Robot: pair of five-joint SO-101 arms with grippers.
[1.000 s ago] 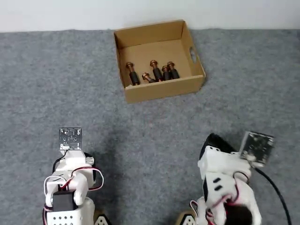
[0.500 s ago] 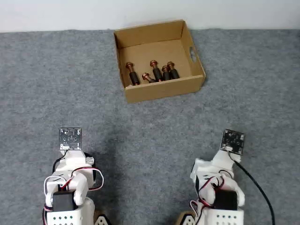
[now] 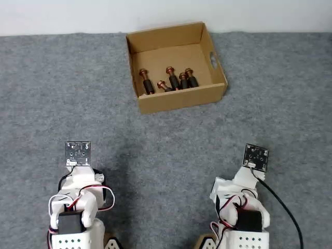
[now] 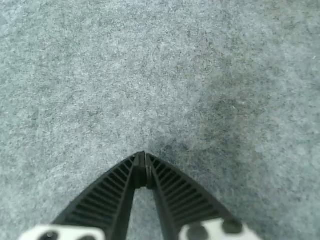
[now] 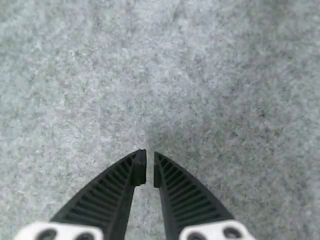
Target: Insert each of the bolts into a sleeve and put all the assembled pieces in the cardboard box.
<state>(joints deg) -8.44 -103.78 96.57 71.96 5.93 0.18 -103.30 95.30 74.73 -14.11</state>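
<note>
From above, the cardboard box (image 3: pixel 181 99) sits at the far side of the grey counter (image 3: pixel 62 93). Five assembled pieces (image 3: pixel 174 79), each a bolt in its dark sleeve, lie along the box's near wall. With these boxed, the job looks finished. That likely explains why the left arm (image 3: pixel 78 202) and right arm (image 3: pixel 241 207) are folded at the near edge, well apart from the box.

On the left wrist, the left end effector (image 4: pixel 145 170) is fully closed, tips touching, gripping nothing above bare counter.

On the right wrist, the right end effector (image 5: pixel 150 167) is all but closed, with a sliver of gap, and holds nothing.
</note>
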